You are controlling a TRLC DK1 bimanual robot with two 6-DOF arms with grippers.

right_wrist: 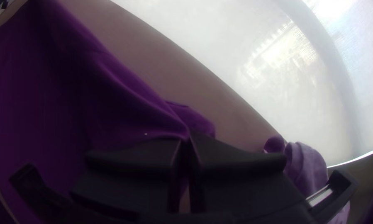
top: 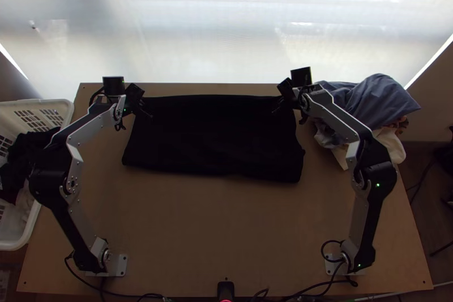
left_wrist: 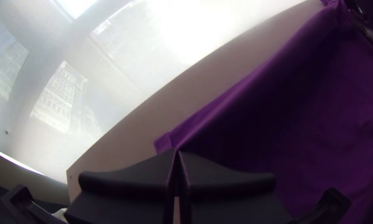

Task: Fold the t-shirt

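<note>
In the top view my left gripper (top: pixel 148 114) is at the far left corner of the dark t-shirt (top: pixel 215 137), and my right gripper (top: pixel 277 110) is at its far right corner. The shirt lies as a wide, flattened rectangle across the table's far half; its fold layers cannot be told apart. In the left wrist view the left gripper (left_wrist: pixel 177 152) is shut, pinching the edge of the shirt (left_wrist: pixel 319 124), which looks purple there. The right wrist view has the right gripper (right_wrist: pixel 187 142) shut on a drawn-up point of the shirt (right_wrist: pixel 41 95).
A white basket (top: pixel 62 110) holding dark and light cloth stands at the left edge. Heaped at the table's far right are a blue-grey cloth (top: pixel 376 101) and lighter pieces, beside the right arm. Bare wood of the table (top: pixel 226 222) extends between the arms' bases.
</note>
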